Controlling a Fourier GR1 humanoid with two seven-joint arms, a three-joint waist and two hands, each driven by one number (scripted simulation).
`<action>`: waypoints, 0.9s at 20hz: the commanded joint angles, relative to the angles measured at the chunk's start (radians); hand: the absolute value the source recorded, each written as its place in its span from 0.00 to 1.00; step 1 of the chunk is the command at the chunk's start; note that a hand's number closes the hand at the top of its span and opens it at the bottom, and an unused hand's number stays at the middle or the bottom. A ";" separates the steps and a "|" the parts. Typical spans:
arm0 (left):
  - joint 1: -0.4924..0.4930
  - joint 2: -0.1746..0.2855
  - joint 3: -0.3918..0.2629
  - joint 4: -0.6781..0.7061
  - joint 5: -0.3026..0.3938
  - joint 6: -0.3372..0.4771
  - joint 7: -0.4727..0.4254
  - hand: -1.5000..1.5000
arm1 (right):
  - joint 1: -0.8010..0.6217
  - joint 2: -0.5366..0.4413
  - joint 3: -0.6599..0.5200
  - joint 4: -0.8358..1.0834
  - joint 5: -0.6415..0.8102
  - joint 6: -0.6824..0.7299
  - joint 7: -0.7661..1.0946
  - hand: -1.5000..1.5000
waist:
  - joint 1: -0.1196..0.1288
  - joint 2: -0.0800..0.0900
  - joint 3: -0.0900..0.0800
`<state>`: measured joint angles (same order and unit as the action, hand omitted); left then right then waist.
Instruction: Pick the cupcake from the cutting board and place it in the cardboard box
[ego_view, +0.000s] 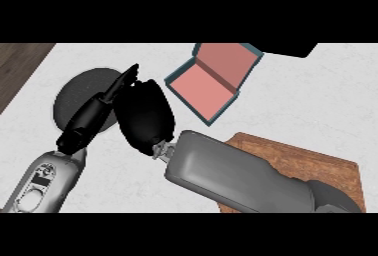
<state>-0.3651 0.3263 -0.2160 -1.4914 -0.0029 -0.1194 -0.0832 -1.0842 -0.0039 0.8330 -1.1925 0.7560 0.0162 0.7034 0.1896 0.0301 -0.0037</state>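
Observation:
No cupcake shows in the head view. The wooden cutting board (317, 160) lies at the lower right, largely covered by my right forearm. The cardboard box (214, 77), with a pink inside and teal edges, stands open at the upper middle. My right hand (144, 117) shows its back just left of the box and below it, over the white counter; whatever is under it is hidden. My left hand (96, 112) stretches up beside it with straight fingers and holds nothing.
A dark round plate (74, 92) lies at the left, partly under my left hand. A black object (291, 49) sits at the top right. The counter's left edge meets a brown wooden strip (18, 65).

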 joint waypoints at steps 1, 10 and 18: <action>0.004 -0.011 -0.016 0.029 -0.015 0.000 0.004 0.50 | -0.160 0.004 -0.042 0.038 -0.047 -0.101 0.077 1.00 | -0.022 -0.009 -0.001; 0.015 0.000 0.023 0.032 -0.012 0.013 0.002 0.50 | -0.326 0.004 -0.149 0.256 -0.078 -0.346 0.310 1.00 | -0.063 -0.010 -0.001; 0.059 0.000 0.029 0.035 -0.026 0.017 -0.024 0.50 | -0.417 0.004 -0.170 0.519 -0.132 -0.451 0.269 1.00 | -0.087 -0.008 -0.001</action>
<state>-0.3347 0.3314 -0.1816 -1.4603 -0.0163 -0.1072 -0.0871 -1.4504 -0.0023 0.6644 -0.7916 0.6506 -0.3814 0.9588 0.1093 0.0213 -0.0040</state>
